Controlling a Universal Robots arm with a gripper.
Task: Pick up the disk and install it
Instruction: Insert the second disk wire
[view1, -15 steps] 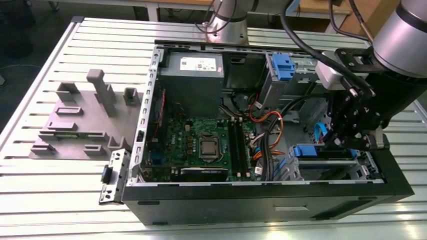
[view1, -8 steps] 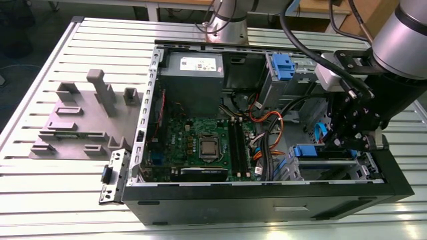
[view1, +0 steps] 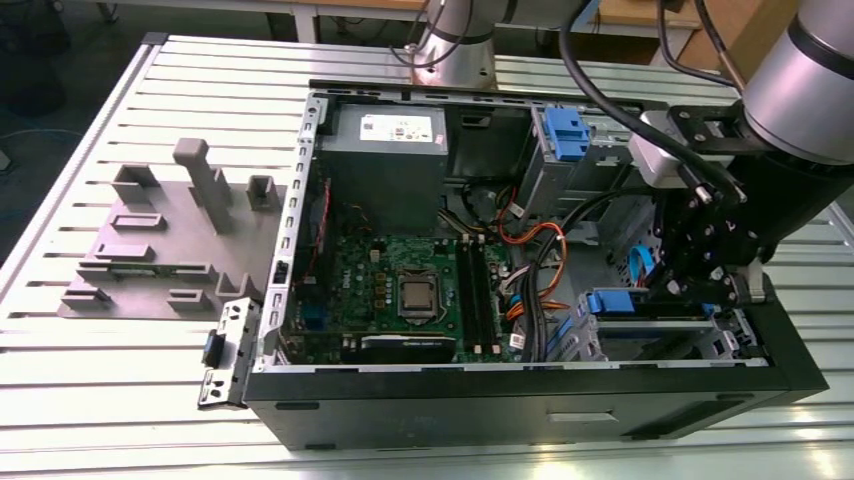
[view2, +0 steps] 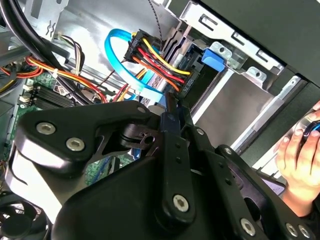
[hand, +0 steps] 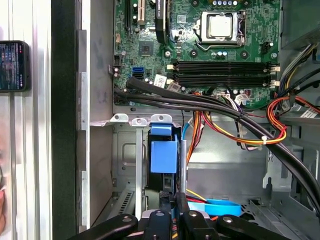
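The gripper (hand: 170, 212) stood in the drive bay (hand: 125, 165), jaws pinched narrow against the disk (hand: 164, 156), which probably needed a straight, level push to seat.

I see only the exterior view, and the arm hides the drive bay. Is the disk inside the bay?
Observer: Yes. In the first wrist view the disk stands in the bay slot, with the gripper close to it.
Operator: Any cable there?
Observer: In the second wrist view a black connector with red and yellow wires sits at the bay.
Operator: Anything near the case?
Observer: A person's hand rests just outside it.
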